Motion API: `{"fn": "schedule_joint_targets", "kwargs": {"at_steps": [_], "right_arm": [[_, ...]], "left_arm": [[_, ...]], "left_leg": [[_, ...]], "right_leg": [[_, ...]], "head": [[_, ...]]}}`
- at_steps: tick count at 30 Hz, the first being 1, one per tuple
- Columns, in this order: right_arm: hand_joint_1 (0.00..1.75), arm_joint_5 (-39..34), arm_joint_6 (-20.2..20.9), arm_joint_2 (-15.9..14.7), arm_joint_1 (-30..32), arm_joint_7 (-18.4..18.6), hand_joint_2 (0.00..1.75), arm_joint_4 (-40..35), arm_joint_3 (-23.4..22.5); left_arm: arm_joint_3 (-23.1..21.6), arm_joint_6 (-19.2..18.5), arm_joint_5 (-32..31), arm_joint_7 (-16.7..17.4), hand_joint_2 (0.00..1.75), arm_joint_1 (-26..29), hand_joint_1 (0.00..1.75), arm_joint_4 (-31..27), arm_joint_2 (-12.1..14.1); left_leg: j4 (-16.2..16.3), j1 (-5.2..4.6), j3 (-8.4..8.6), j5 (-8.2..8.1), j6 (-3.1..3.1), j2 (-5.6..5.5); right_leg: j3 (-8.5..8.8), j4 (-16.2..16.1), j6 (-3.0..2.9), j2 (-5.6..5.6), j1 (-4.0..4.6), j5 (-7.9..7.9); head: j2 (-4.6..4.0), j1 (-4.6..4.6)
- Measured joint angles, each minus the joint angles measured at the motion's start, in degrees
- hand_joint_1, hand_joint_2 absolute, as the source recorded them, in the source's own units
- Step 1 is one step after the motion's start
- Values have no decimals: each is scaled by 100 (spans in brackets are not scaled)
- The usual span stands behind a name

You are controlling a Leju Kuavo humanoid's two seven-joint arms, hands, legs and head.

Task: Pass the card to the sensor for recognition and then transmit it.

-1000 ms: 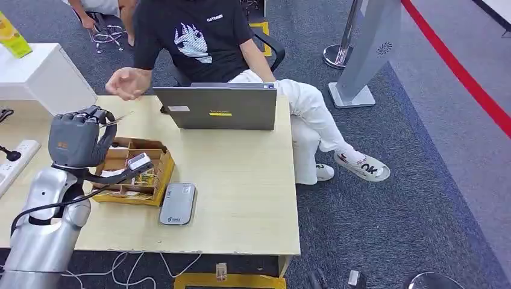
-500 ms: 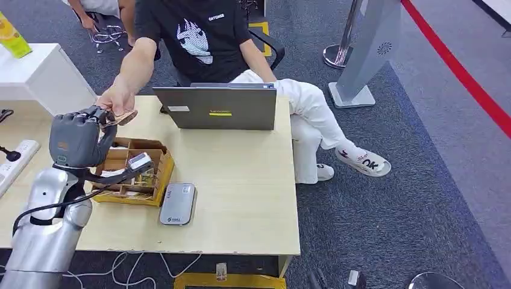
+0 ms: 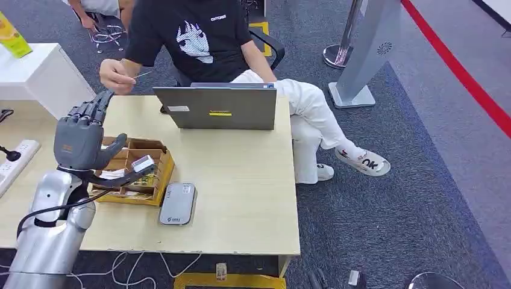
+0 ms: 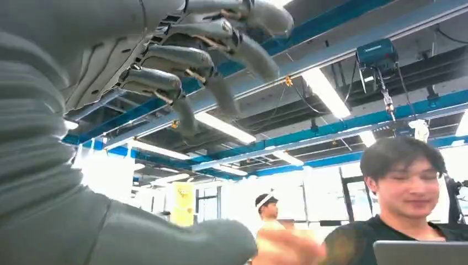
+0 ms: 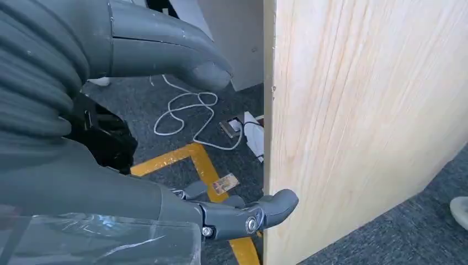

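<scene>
On the table (image 3: 241,198), the sensor (image 3: 178,204) lies right of the box (image 3: 135,171), laptop (image 3: 216,107) behind.

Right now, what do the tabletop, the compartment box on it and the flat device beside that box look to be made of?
Tabletop: pale wood or wood-look laminate, matte; straight grain lines show in the right wrist view.
Compartment box: probably brown cardboard or thin wood, with thin flat dividers and dull, uncoated-looking faces.
Flat device: likely grey plastic, possibly metal; smooth, rounded corners, a soft sheen.
</scene>
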Motion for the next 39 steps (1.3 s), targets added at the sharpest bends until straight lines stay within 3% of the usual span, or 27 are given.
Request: {"fn": "schedule_joint_targets", "kwargs": {"at_steps": [15, 22, 24, 26, 29, 33, 39], "right_arm": [[0, -13, -5, 0, 0, -6, 175, 0, 0], [0, -98, 15, -2, 27, -76, 175, -2, 0], [0, -133, 15, -2, 30, -87, 175, -2, 0], [0, -195, 31, -2, 37, -131, 175, -4, -2], [0, -249, 37, -7, 70, -177, 175, -7, -4], [0, -323, 57, -13, 107, -234, 175, -9, -31], [0, -413, 83, -39, 149, -289, 175, -15, -109]], "left_arm": [[0, 0, -5, -19, 175, 8, 0, 0, -63], [-15, -92, 24, -207, 175, 490, 0, -278, -238], [-17, -274, 99, -311, 175, 548, 0, -326, -260], [-72, -560, 304, -499, 175, 761, 0, -431, -313], [-236, -645, 656, -682, 175, 1254, 0, -630, -477], [-529, -603, 577, -658, 175, 1909, 0, -866, -647], [-614, -459, 577, -558, 175, 2607, 0, -1012, -730]], "left_leg": [[0, 0, 0, 0, 0, 0], [1, -3, -2, -1, 1, 1], [0, -4, -2, -1, 1, 1], [0, -5, 0, -2, 1, 3], [0, -9, -2, -5, 1, 3], [0, -14, -3, -17, 12, 5], [-1, -14, -4, -20, 16, 4]], "right_leg": [[0, 0, 0, 0, 0, 0], [-3, -2, 1, 1, -3, -1], [-2, -2, 1, 1, -4, -1], [-3, -2, 2, 5, -7, -1], [-4, -4, 6, 5, -10, -4], [-5, -6, 7, 7, -13, -7], [-4, -7, 9, 4, -13, -11]], "head": [[0, 2], [0, 2], [0, 2], [0, 0], [0, 0], [0, 2], [0, 0]]}}
